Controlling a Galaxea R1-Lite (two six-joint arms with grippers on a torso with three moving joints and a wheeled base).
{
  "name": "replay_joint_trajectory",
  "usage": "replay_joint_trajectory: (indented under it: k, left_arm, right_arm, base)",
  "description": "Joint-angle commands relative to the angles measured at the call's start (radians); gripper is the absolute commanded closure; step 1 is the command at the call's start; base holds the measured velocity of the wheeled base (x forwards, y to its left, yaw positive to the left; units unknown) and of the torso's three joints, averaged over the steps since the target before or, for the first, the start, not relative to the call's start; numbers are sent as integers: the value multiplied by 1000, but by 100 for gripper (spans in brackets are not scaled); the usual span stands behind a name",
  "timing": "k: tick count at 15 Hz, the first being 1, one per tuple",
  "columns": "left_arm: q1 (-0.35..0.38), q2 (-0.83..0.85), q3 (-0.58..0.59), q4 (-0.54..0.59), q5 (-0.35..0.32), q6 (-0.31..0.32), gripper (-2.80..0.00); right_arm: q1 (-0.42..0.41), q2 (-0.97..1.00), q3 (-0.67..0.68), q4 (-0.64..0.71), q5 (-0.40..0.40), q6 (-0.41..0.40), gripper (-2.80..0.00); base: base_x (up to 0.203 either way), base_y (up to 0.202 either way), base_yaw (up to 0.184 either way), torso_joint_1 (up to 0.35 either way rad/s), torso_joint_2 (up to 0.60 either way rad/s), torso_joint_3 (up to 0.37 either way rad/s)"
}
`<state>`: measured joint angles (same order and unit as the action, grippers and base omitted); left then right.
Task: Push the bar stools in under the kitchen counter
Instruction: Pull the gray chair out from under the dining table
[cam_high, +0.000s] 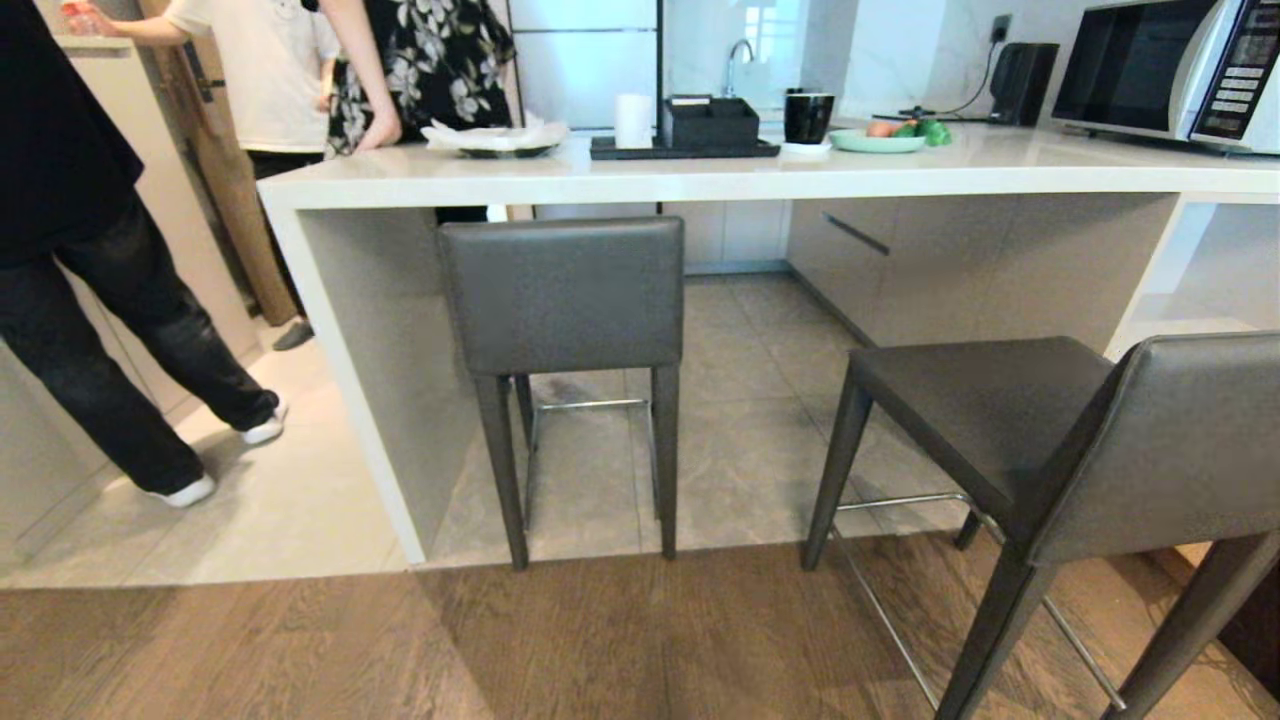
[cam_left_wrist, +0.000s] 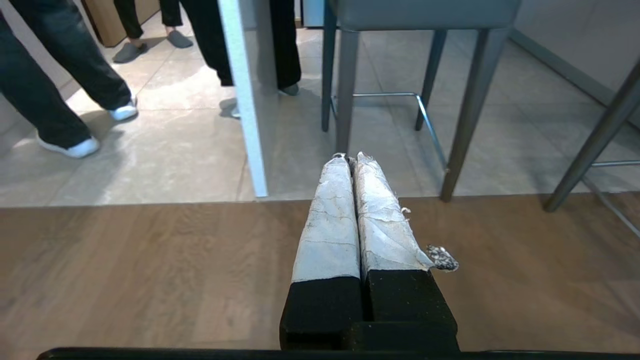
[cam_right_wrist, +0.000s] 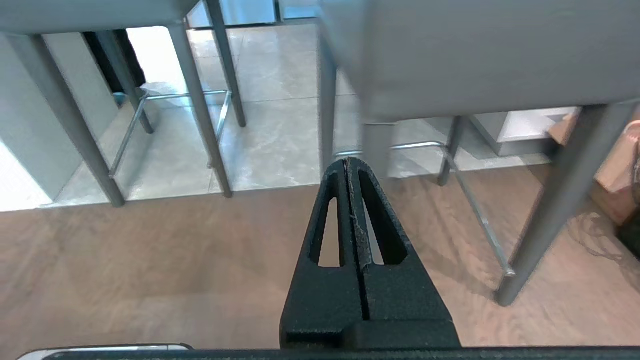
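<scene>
Head view shows both bar stools before the kitchen counter (cam_high: 700, 180). At about eleven o'clock from the robot, the left stool (cam_high: 565, 295) stands tucked in, its backrest just under the slab's edge and its legs on the tile. At about two o'clock, the right stool (cam_high: 1060, 440) stands pulled out and angled, its back legs out on the wood floor, well clear of the counter. Neither arm shows from the head. At the wrists, the left gripper (cam_left_wrist: 350, 157) and the right gripper (cam_right_wrist: 348, 162) both hang low over the wood with jaws pressed together, holding nothing.

People stand at ten o'clock by the counter's end.

I reckon pushing has not begun. Next the right stool wants squaring up and a steady shove on its backrest toward twelve o'clock.
</scene>
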<state>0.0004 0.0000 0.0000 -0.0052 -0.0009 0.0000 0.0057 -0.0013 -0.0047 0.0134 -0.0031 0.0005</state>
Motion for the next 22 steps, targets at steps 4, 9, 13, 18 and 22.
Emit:
replay_joint_trajectory:
  k: [4,9,13,18,22]
  left_arm:
    - [1,2,2,-1,1,0,0]
    - [1,2,1,-1,1,-1,0]
    - [1,2,2,-1,1,0,0]
    - [1,2,2,-1,1,-1,0]
    - [1,2,2,-1,1,0,0]
  right_arm:
    - [0,0,0,0,0,1,0]
    - [0,1,0,0,0,1,0]
    - [0,0,0,-1,0,1,0]
    - [0,1,0,-1,0,1,0]
    - [0,0,0,-1,0,1,0]
  base:
    - [0,184,-3,2,2,4]
    - [0,20,-1,0,0,1]
    - [0,0,0,0,0,0]
    - [130,0,1,1,3,2]
    - [193,0,2,3,4,4]
